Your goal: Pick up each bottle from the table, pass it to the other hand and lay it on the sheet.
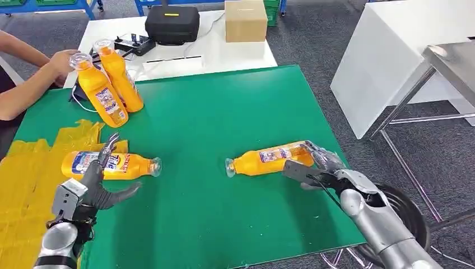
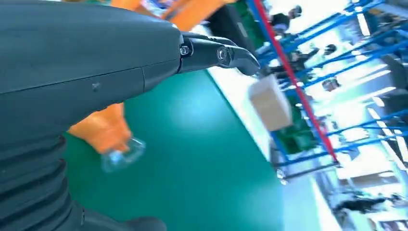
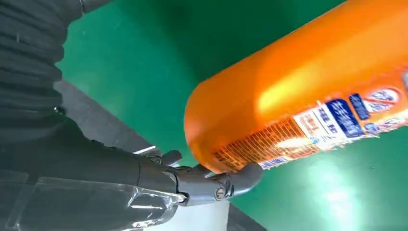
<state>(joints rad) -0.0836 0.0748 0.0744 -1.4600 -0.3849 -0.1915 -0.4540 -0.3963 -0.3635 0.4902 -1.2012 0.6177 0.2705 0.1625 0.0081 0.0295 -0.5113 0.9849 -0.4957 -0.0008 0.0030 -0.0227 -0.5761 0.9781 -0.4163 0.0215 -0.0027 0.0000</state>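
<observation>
One orange bottle [image 1: 112, 165] lies on its side at the edge of the yellow sheet [image 1: 28, 185], cap pointing right. My left hand [image 1: 98, 182] hovers just in front of it, fingers spread and holding nothing; the left wrist view shows the same bottle [image 2: 106, 130] past the hand [image 2: 86, 62]. A second orange bottle [image 1: 268, 159] lies on the green table [image 1: 224, 112] at the right. My right hand [image 1: 313, 165] is open at its base end, not yet gripping it. One finger is right by the bottle's rounded base.
Two more orange bottles [image 1: 101, 92] [image 1: 122, 78] stand at the back left, a person's hand [image 1: 60, 61] touching one. On the white table behind are a black case [image 1: 172, 23] and a cardboard box [image 1: 245, 20]. A white table [image 1: 403, 50] stands to the right.
</observation>
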